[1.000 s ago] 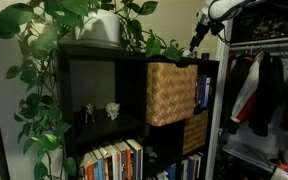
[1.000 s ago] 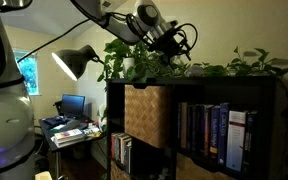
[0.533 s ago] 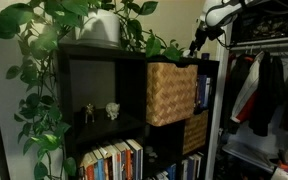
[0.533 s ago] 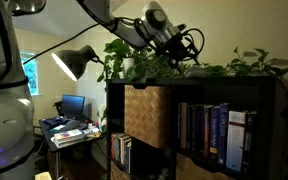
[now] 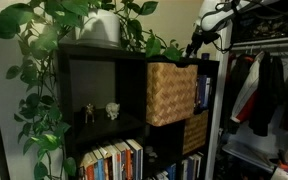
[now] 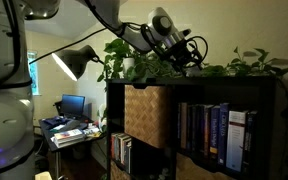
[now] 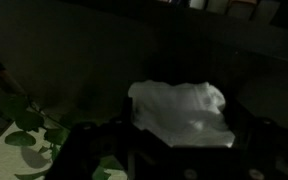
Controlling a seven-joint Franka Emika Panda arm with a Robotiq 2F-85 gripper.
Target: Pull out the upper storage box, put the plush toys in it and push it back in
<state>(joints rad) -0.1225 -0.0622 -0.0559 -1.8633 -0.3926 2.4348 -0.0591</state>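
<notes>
We see the light tan cube-shaped woven wicker basket (image 5: 171, 93) sitting inside its upper cubby of the black wooden shelf unit (image 5: 102, 60), in both exterior views (image 6: 144, 112). Its front sticks out past the shelf front.

The black robot gripper (image 5: 196, 42) hangs above the shelf top, among the green trailing plant leaves (image 5: 54, 30). It is up and to the right of the basket in both exterior views (image 6: 189, 55) and apart from it, with the shelf's top board between them.

In the wrist view the frame is very dark. The jaws stand wide, seen as dark shapes either side of a white crumpled soft lump (image 7: 184, 110) lying on a dark surface. We cannot tell what the lump is or whether the fingers touch it. The basket does not show in this view.

A darker golden-brown woven box (image 5: 194, 132) sits in the cubby below and to the right of the basket, and upright books (image 6: 219, 135) fill the cubby just beside the basket. Two small figurines (image 5: 100, 112) stand in the open cubby on its other side.
</notes>
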